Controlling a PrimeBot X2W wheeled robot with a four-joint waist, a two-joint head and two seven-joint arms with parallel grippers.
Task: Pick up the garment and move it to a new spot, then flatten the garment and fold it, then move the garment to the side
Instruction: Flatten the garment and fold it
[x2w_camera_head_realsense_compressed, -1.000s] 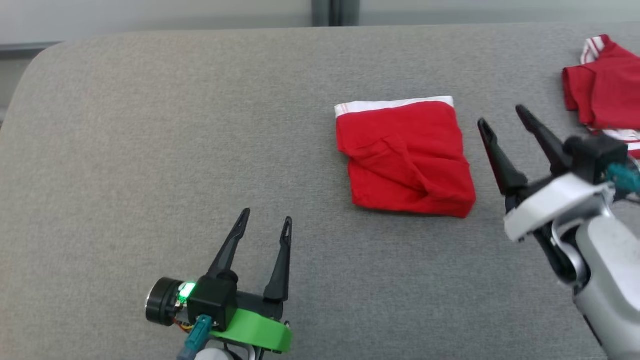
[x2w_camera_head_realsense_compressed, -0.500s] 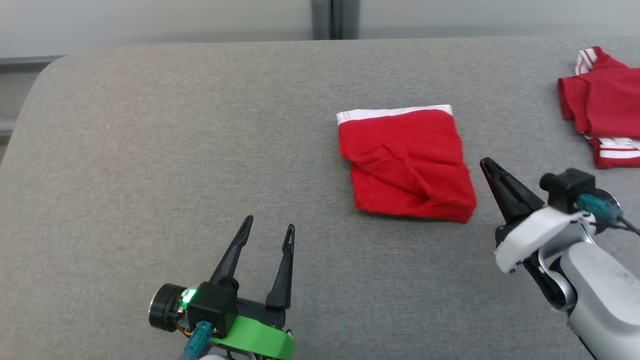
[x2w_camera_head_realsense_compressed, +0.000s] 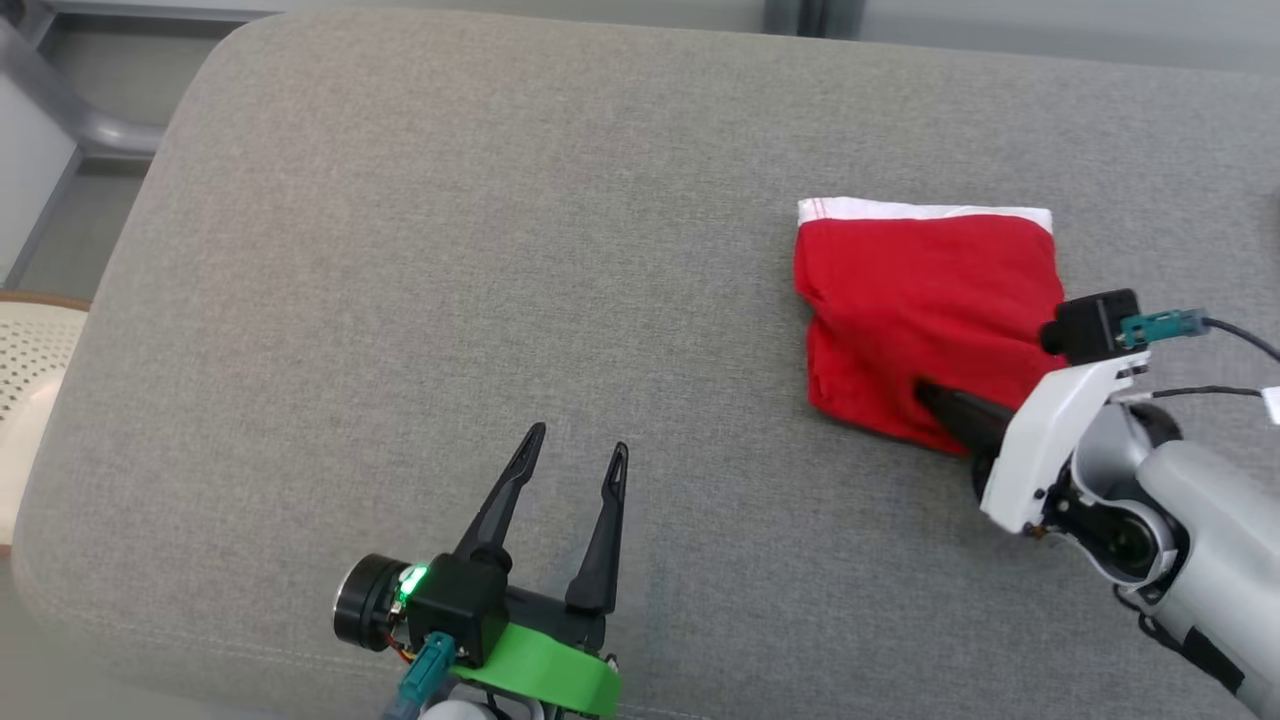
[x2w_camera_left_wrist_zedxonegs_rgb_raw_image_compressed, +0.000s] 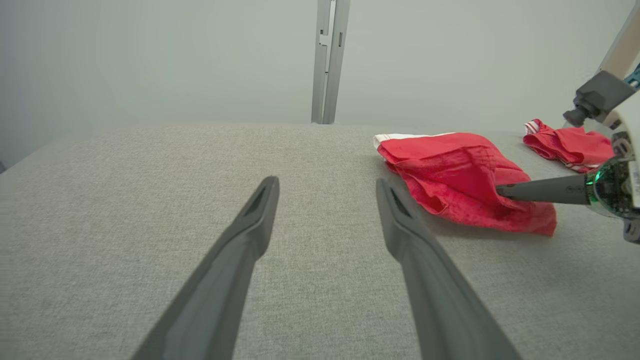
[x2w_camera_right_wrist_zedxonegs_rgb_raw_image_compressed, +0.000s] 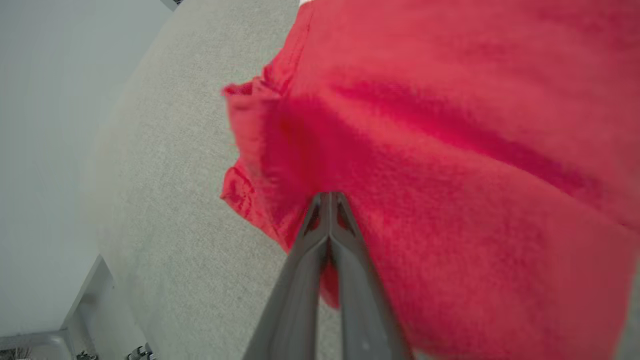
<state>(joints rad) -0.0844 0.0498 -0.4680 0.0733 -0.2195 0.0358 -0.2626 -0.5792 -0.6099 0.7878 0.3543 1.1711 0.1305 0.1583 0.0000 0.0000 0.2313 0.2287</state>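
1. On the grey cushion's (x2w_camera_head_realsense_compressed: 400, 250) right side, the red garment (x2w_camera_head_realsense_compressed: 925, 300) is lying folded.
2. Right gripper (x2w_camera_head_realsense_compressed: 925, 391) is pinching its near edge, fingers closed together.
3. Left gripper (x2w_camera_head_realsense_compressed: 580, 438) is hovering wide open, empty, well to its left.

no legible text, no labels, brands, numbers or signs anywhere in view

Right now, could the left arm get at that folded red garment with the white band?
Probably yes. The left end effector is open over the grey fabric surface, with nothing between it and the folded red garment. The right end effector, shut on its near edge, crowds that side.
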